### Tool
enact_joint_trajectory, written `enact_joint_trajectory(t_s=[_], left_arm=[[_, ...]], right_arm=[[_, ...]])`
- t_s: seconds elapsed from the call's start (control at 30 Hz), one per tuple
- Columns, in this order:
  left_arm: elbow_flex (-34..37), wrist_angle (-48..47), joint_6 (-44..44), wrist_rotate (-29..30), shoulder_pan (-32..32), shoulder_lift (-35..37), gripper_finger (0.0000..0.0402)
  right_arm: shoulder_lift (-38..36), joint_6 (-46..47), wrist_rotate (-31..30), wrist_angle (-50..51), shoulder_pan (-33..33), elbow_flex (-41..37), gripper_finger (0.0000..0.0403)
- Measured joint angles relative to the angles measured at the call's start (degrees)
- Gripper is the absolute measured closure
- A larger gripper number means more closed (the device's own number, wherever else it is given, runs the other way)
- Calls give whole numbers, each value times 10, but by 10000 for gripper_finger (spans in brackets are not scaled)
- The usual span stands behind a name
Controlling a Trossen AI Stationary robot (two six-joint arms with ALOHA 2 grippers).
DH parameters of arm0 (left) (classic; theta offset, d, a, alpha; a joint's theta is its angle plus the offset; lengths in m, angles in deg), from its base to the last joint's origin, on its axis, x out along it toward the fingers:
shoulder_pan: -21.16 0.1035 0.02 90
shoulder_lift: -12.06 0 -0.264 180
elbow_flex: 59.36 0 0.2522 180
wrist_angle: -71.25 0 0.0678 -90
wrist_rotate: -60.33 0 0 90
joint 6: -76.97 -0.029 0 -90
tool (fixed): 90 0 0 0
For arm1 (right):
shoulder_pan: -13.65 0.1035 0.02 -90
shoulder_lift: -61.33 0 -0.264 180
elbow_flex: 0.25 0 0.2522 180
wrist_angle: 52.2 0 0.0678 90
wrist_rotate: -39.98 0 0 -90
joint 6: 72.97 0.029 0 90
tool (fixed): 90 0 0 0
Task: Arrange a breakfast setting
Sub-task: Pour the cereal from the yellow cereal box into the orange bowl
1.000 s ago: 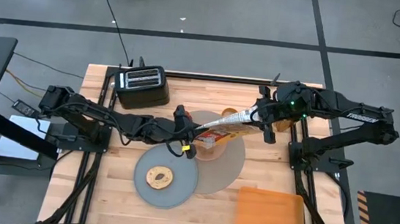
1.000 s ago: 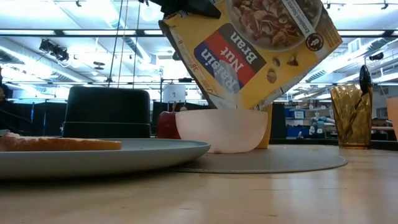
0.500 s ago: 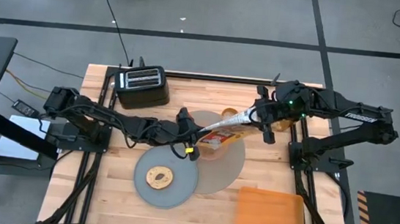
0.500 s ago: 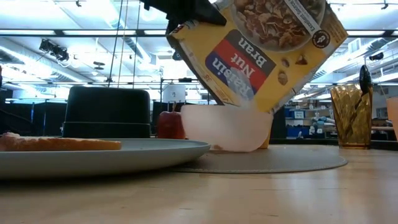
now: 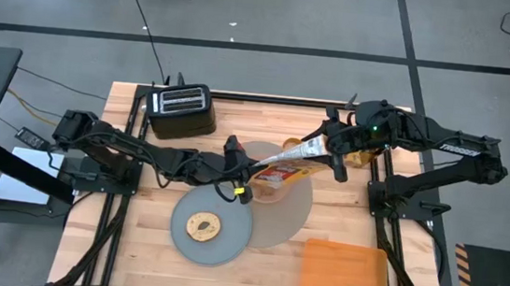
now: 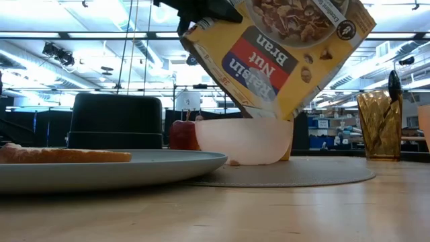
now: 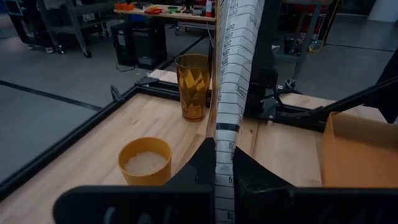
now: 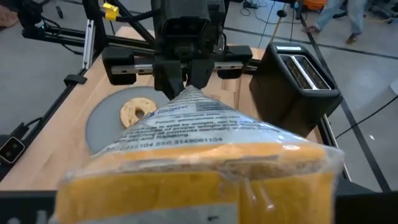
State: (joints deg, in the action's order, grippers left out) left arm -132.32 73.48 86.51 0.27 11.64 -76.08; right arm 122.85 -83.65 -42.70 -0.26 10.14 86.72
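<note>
A yellow cereal box (image 6: 282,54) hangs tilted, one corner down, over the translucent pink bowl (image 6: 242,140) on the taupe mat (image 5: 297,213). My left gripper (image 5: 249,168) is shut on the box's end nearer the plate. My right gripper (image 5: 323,150) holds its other end. The grey plate (image 5: 212,228) carries the bagel (image 5: 202,224) and overlaps the mat's near left edge. The red apple (image 6: 181,134) stands behind the bowl. The small orange cup (image 7: 145,160) stands on the table beyond the bowl. The spoon is out of view. My left gripper pinches the box's flattened, tapered end (image 8: 189,93) between its two fingers, coming level from the table's left. The box is clear of the table, its narrow printed side (image 7: 227,124) running away from the fingers. My right gripper holds the box's wide end (image 5: 311,150), coming from the table's right. The gripper itself hides the place of contact. The box slants down from this end toward the bowl.
A black toaster (image 5: 180,110) stands at the far left. An amber tumbler (image 7: 193,84) stands beyond the orange cup near the right arm's base. A flat orange board (image 5: 344,275) lies at the near right. Bare wood lies at the near left.
The box has tipped a little steeper over the bowl, its lower corner moving toward the bowl's other side. The bowl tilted briefly and sits level again. My right gripper has shifted slightly toward the table's far edge. Both grippers have stayed on the box.
</note>
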Motion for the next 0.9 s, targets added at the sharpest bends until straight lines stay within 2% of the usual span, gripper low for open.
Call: enact_joint_trajectory(t_s=[0.27,0.6,0.77,0.9], left_arm=[[-2,-6,-5,5,-1,24,393],[3,-22,-3,12,-1,22,393],[2,-16,0,11,-1,23,393],[2,-16,2,13,-1,23,393]], right_arm=[[-21,8,1,15,0,0,162],[-24,-10,5,131,-8,3,89],[-25,-33,-31,186,-8,2,92],[-28,-35,-35,221,-9,2,110]])
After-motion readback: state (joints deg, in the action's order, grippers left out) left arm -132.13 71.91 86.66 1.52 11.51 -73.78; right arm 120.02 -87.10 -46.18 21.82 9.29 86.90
